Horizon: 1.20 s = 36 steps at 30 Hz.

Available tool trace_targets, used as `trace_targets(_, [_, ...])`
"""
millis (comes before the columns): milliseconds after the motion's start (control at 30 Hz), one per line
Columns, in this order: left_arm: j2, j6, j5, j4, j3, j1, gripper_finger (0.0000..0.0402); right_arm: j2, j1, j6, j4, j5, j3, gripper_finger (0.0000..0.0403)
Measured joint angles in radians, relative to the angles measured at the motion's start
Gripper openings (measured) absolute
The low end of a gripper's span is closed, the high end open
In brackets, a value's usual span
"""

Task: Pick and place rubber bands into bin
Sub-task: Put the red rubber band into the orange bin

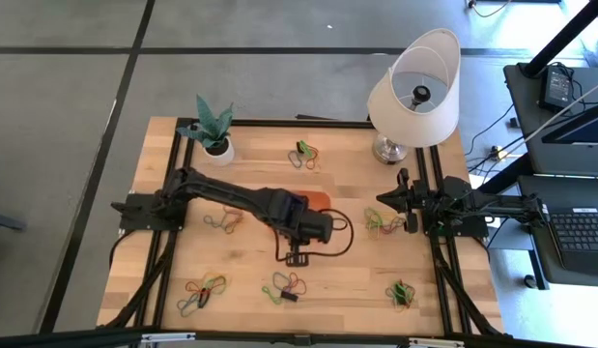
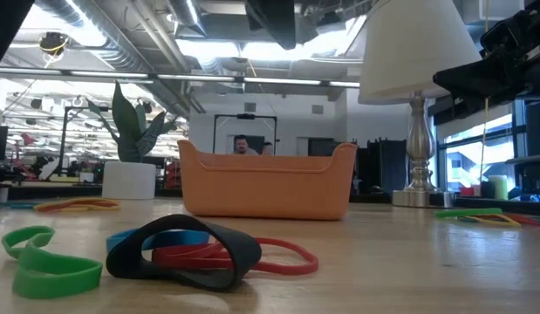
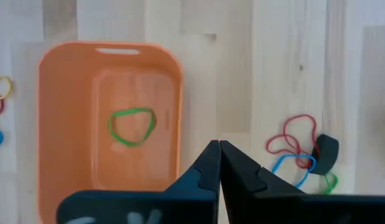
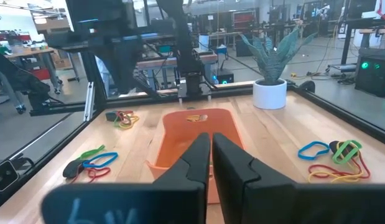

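Left wrist view: one bin (image 3: 68, 112), one green rubber band (image 3: 131, 126) inside, closed, empty left tool (image 3: 219, 149).

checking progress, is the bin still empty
No, one green rubber band lies on the floor of the orange bin in the left wrist view.

Orange bin (image 3: 68, 112) — green rubber band (image 3: 131, 127) inside

We note two dark, near-black jointed arms. The left gripper (image 3: 219, 163) has matte black, wedge-shaped fingers tapering to points; the right gripper (image 4: 211, 149) matches it. A black cable loops beside the left arm's wrist.
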Motion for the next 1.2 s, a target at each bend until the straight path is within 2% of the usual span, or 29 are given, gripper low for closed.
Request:
trace_targets(167, [0.0,-0.005,-0.052,-0.042,-0.007,-0.023,0.0002,0.0,0.0,0.09,0.001,0.001,0.0,0.002])
trace_targets(267, [-0.021,0.017,-0.095,-0.037,-0.075,-0.038,0.0001,0.0,0.003,0.142,0.008,0.001,0.006,0.0006])
trace_targets(367, [-0.106,0.033,-0.102,0.046,-0.221,-0.041,0.0001,0.018,0.018,0.176,0.006,0.017,0.046,0.0004])
trace_targets(567, [-0.402,-0.007,-0.121,0.309,-0.658,-0.026,0.0001,0.179,0.069,0.162,-0.024,0.149,0.2,0.0002])
trace_targets(700, [-0.617,-0.017,-0.12,0.465,-0.921,-0.01,0.0001,0.393,0.085,0.127,-0.045,0.218,0.337,0.0001])
trace_targets(867, [-0.851,-0.017,-0.121,0.572,-1.169,0.02,0.0001,0.755,0.087,0.122,-0.049,0.246,0.568,0.0001])
trace_targets(1000, [-0.995,-0.014,-0.121,0.684,-1.322,0.04,0.0001,1.06,0.08,0.117,-0.119,0.247,0.814,0.0])
trace_targets(1200, [-1.128,-0.067,-0.161,0.772,-1.465,0.062,0.0002,1.439,0.035,0.164,-0.409,0.248,1.212,0.0])
